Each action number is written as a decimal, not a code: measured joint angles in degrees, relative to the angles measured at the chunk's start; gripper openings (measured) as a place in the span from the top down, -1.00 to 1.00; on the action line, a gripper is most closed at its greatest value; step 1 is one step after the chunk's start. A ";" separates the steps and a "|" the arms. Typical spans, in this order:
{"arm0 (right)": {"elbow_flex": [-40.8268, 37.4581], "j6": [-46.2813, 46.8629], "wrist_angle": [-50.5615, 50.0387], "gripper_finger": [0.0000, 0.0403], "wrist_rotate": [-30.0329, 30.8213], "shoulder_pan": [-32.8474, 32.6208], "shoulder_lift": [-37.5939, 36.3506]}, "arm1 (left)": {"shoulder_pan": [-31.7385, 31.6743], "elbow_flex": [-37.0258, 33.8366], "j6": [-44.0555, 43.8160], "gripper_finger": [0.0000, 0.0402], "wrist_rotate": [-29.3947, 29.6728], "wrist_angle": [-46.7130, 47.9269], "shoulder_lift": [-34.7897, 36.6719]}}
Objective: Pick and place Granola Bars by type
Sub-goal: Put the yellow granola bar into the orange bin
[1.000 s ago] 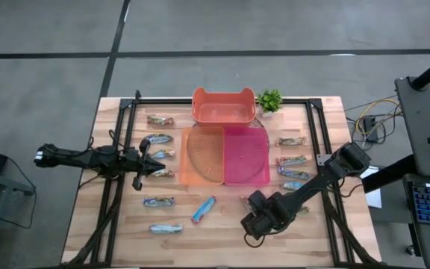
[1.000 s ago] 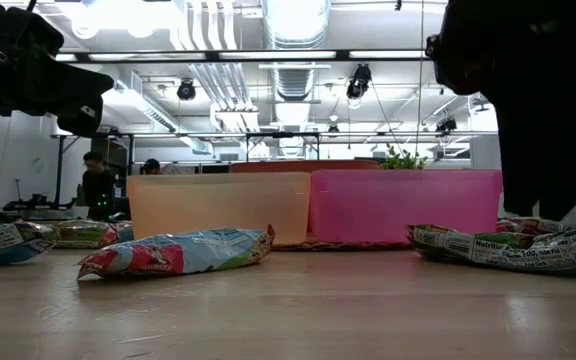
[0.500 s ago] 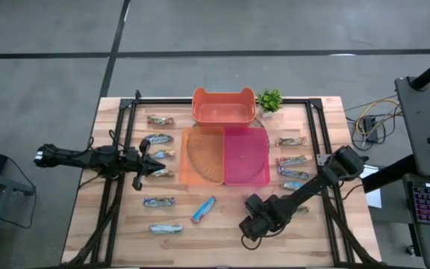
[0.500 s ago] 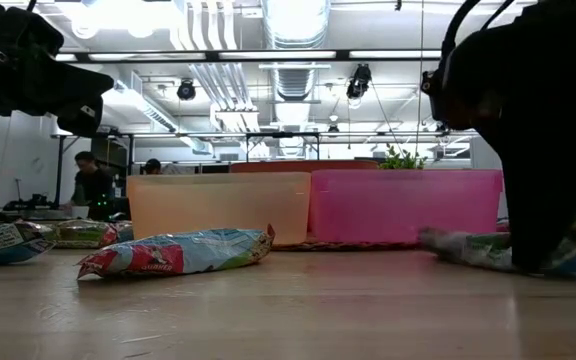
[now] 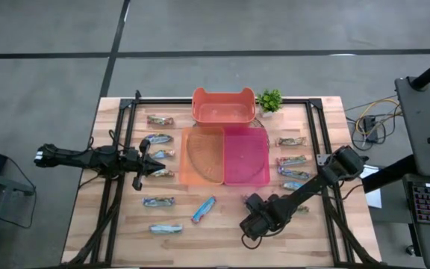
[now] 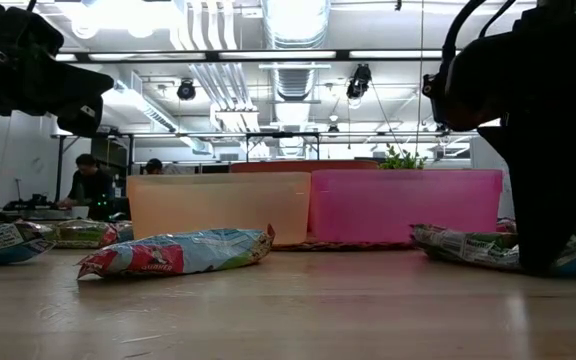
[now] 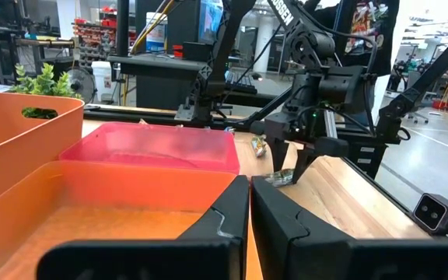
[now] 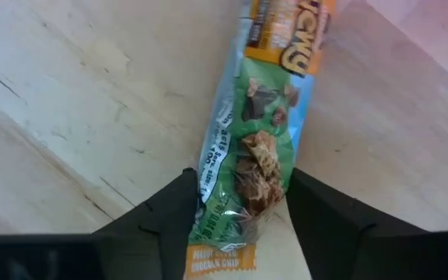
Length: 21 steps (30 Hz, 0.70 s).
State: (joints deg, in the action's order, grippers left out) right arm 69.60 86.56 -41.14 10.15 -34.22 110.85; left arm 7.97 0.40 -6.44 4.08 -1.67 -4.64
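My right gripper (image 5: pixel 254 215) is down at the table's near right, closing on a green-and-orange granola bar (image 8: pixel 259 140) that lies on the wood in front of the pink bin (image 5: pixel 246 157). In the low view this bar (image 6: pixel 463 246) sticks out from under the gripper (image 6: pixel 543 250). My left gripper (image 5: pixel 142 161) hovers shut and empty over the left side, beside the orange bin (image 5: pixel 204 155). Several other granola bars lie flat on the table, left of the bins (image 5: pixel 158 202) and right of them (image 5: pixel 291 160). A blue one (image 6: pixel 178 252) lies at the near middle. My right gripper comes from above, pointing down, with one finger (image 8: pixel 169 222) on each long side of the bar near one end (image 8: pixel 236 210), so the fingers lie across it. The bar is between them, not yet pinched. It is flat on the table, its other end (image 8: pixel 286 39) reaching out ahead.
A coral bin (image 5: pixel 222 107) and a small potted plant (image 5: pixel 269 99) stand at the far edge behind the two bins. Black frame rails (image 5: pixel 118 149) run along both table sides. Bare wood lies at the near middle (image 5: pixel 215 239). People sit in the room beyond (image 6: pixel 93 185).
My right gripper has come down from above the green-and-orange bar onto it, reaching the table. The bar was jostled half a second ago and lies still again.
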 joint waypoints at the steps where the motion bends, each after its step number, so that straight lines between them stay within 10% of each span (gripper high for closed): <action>1: 0.00 -0.02 -0.24 0.18 -0.02 -0.02 0.00 | 0.00 0.02 0.00 1.00 0.00 0.00 0.00; 21: 0.37 -5.82 -1.13 0.87 -0.60 -0.04 -1.45 | 0.02 0.01 0.00 1.00 0.00 0.00 -0.01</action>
State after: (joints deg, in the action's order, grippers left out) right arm 69.97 80.75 -42.27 9.55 -34.26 109.40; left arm 7.99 0.41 -6.44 4.08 -1.67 -4.65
